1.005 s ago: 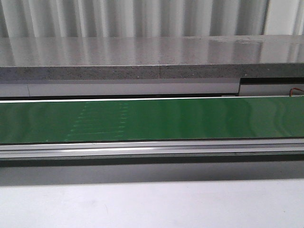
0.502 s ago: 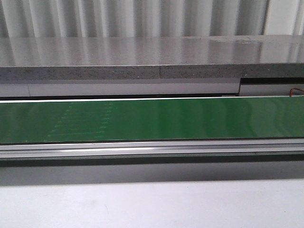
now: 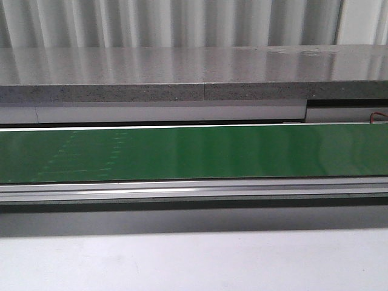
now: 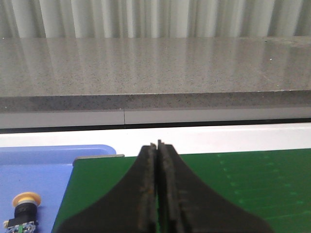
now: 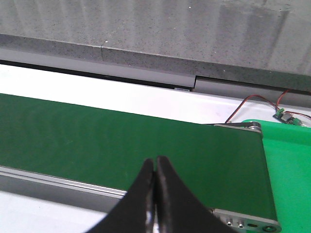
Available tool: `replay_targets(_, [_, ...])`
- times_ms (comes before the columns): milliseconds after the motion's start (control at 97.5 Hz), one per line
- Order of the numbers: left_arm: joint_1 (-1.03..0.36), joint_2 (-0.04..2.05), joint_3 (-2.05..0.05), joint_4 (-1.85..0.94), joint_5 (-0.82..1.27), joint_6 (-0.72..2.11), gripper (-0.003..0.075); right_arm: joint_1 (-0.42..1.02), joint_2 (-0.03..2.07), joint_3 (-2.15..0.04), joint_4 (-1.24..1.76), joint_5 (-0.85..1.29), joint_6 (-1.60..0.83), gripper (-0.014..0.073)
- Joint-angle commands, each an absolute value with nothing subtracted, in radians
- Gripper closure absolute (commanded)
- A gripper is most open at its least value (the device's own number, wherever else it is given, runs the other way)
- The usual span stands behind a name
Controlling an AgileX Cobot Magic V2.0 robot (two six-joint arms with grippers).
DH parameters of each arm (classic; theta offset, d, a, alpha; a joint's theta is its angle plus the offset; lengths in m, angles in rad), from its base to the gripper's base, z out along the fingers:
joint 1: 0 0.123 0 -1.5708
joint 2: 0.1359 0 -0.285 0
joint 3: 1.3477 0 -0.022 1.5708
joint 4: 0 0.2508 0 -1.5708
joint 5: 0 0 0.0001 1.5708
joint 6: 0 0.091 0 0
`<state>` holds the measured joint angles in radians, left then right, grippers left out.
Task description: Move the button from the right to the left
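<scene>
The button, with a round orange cap and a dark body, lies in a blue tray beside the end of the green belt, seen only in the left wrist view. My left gripper is shut and empty, above the belt's end, to the side of the button. My right gripper is shut and empty, over the near edge of the green belt. Neither gripper shows in the front view, where the belt carries nothing.
A grey stone ledge runs behind the belt. A green tray lies past the belt's right end, with a small circuit board and red wires at its far edge. A metal rail borders the belt's front.
The faint dotted marks on the belt have drifted to the left in the front view. My left gripper has moved a little lower and sideways.
</scene>
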<state>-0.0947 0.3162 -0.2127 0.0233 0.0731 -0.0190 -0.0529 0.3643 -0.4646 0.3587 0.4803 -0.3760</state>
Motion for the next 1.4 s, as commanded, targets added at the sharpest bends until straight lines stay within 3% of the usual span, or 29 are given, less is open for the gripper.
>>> replay_targets(0, [-0.103,0.279,-0.197,0.148,-0.02,-0.155,0.074,-0.053,0.368,-0.49,0.369,0.408,-0.383,0.0662])
replay_targets(677, [-0.099,-0.041,0.023,0.197,-0.017,-0.216,0.074,-0.053,0.368,-0.49,0.372,0.408,-0.383,0.0662])
replay_targets(1395, [-0.043,-0.039,0.023,0.155,-0.011,-0.218,0.074,-0.053,0.369,-0.49,0.372,0.409,-0.383,0.0662])
